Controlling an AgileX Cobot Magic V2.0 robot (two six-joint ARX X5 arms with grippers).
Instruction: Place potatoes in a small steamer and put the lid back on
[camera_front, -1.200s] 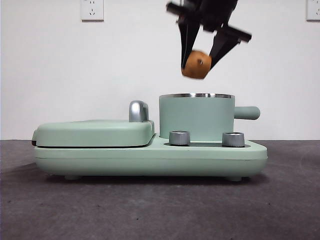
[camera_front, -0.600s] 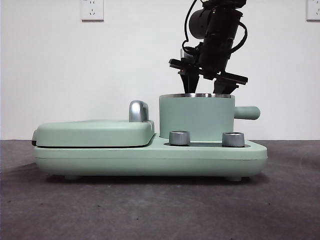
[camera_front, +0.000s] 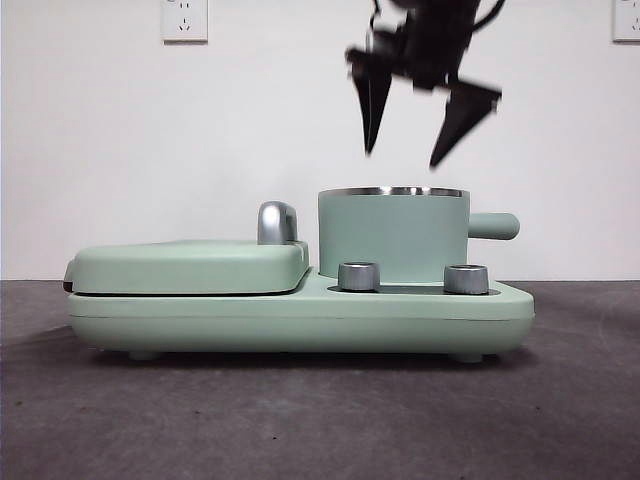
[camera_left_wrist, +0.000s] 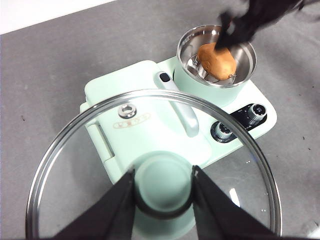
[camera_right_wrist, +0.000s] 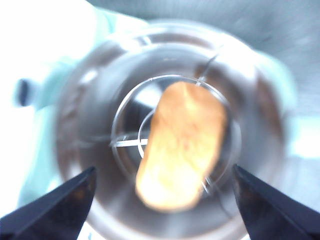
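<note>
Gleaming steel-lined steamer (camera_left_wrist: 217, 55) around oblong potato (camera_left_wrist: 216, 61)

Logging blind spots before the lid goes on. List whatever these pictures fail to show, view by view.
- Front view: the potato cannot be seen; the small steamer wall hides it.
- Front view: the lid and left gripper are out of frame.
- Right wrist view: heavy blur; the potato's surface detail and the wire rack under it are unclear.
- Left wrist view: the right gripper is a dark smear across the steamer's rim; the lid's near edge is cut off.
</note>
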